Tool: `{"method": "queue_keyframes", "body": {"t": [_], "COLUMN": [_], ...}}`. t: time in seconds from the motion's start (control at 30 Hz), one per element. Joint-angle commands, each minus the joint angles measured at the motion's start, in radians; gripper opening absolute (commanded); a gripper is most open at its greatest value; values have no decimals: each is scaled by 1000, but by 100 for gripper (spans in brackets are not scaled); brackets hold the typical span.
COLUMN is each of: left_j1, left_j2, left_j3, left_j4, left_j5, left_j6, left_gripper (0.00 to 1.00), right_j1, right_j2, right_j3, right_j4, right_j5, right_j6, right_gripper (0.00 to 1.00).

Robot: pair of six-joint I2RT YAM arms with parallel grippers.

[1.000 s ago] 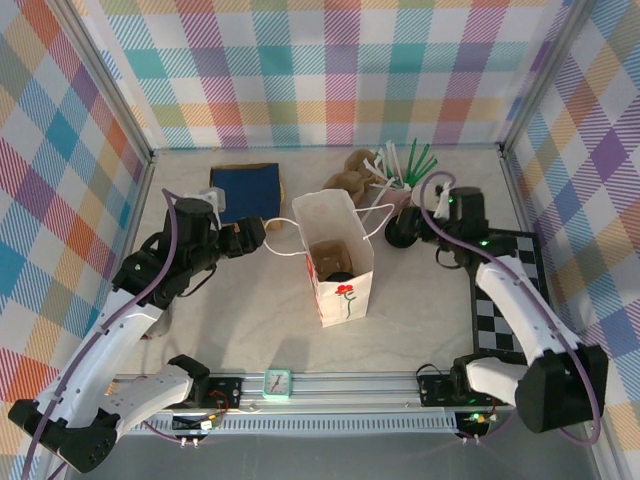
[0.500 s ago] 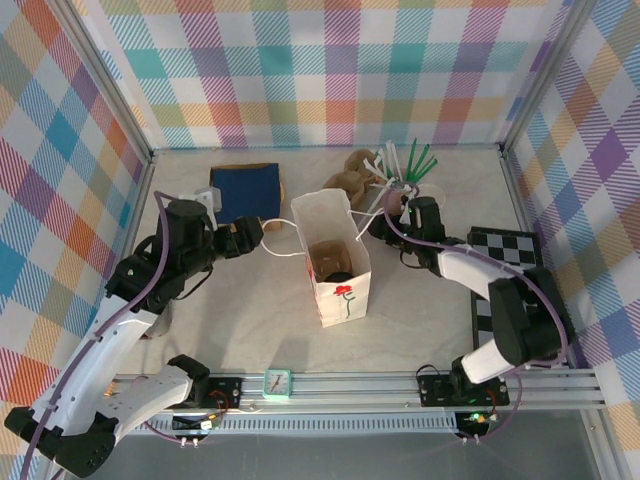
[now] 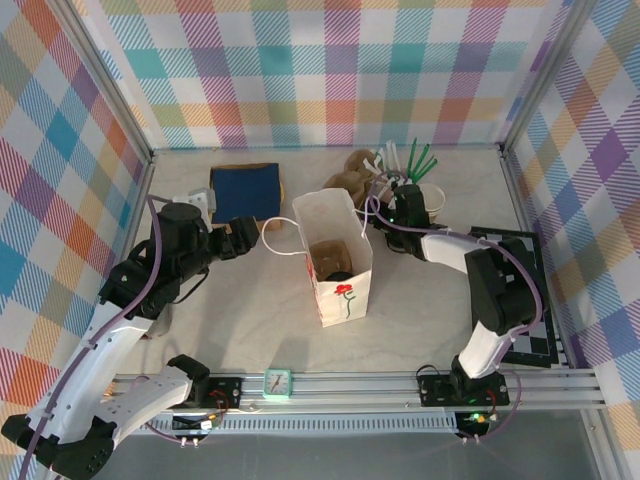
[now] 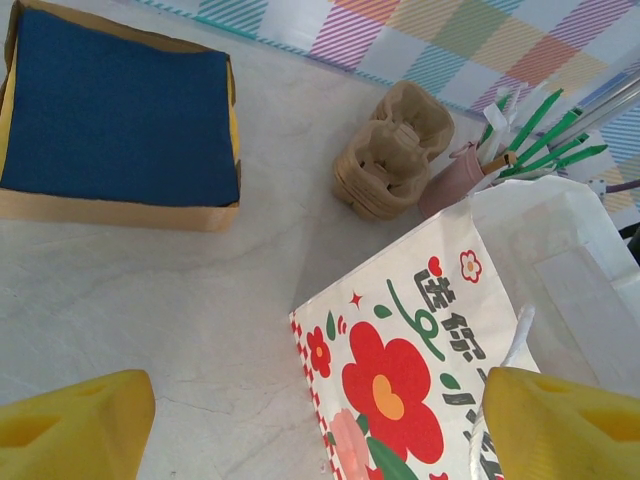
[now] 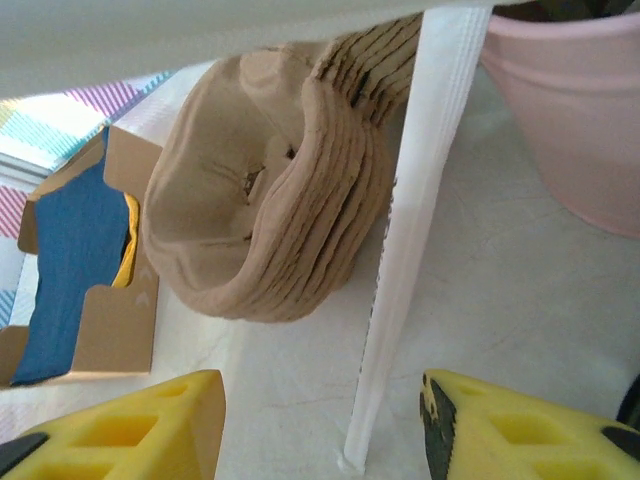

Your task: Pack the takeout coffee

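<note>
A white paper bag [image 3: 335, 255] with a red flower print [image 4: 430, 370] stands open in the middle of the table. Inside it a dark round lid [image 3: 339, 273] shows on a brown insert; this looks like the takeout coffee, its cup hidden. My left gripper [image 3: 252, 236] hovers open just left of the bag, by its handle, with its yellow fingertips [image 4: 70, 425] wide apart over bare table. My right gripper [image 3: 383, 210] sits low behind the bag's right side. It is open [image 5: 325, 440], with the bag's white right handle [image 5: 400, 250] standing between its fingers, untouched.
A stack of pulp cup carriers [image 5: 270, 190] and a pink cup of straws [image 5: 570, 110] stand just beyond the right gripper. A box of blue napkins [image 3: 243, 188] lies at the back left. A checkered mat [image 3: 520, 290] lies at the right, and a small clock [image 3: 277, 381] stands on the front rail.
The right arm has swung left from the checkered mat to the back right of the bag, near the straws. The left arm has barely shifted.
</note>
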Motion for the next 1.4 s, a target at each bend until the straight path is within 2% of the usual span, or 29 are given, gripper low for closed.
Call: {"method": "queue_keyframes", "body": {"t": [0.0,0.37,0.43,0.63,0.83,1.1,1.37], "left_j1": [10,10,10,11,10,10,11], "left_j2": [-10,-12,-15,-20,-17,-7,10], "left_j3": [12,18,20,21,26,41,64], "left_j4": [-25,-39,-43,-55,-57,-54,-43], "left_j5": [-22,-37,-40,-54,-59,-54,-42], "left_j6": [10,22,24,35,41,43,38], "left_gripper": [86,85,85,86,86,86,86], "right_j1": [11,30,30,30,40,70,155], "right_j2": [41,126,138,151,121,30,-150], "right_j3": [27,84,96,102,92,63,29], "right_j4": [34,65,77,121,123,59,-68], "right_j5": [25,58,54,60,74,131,236], "right_j6": [28,42,43,44,24,-8,-147], "right_gripper": [55,52,46,19,0,0,0]}}
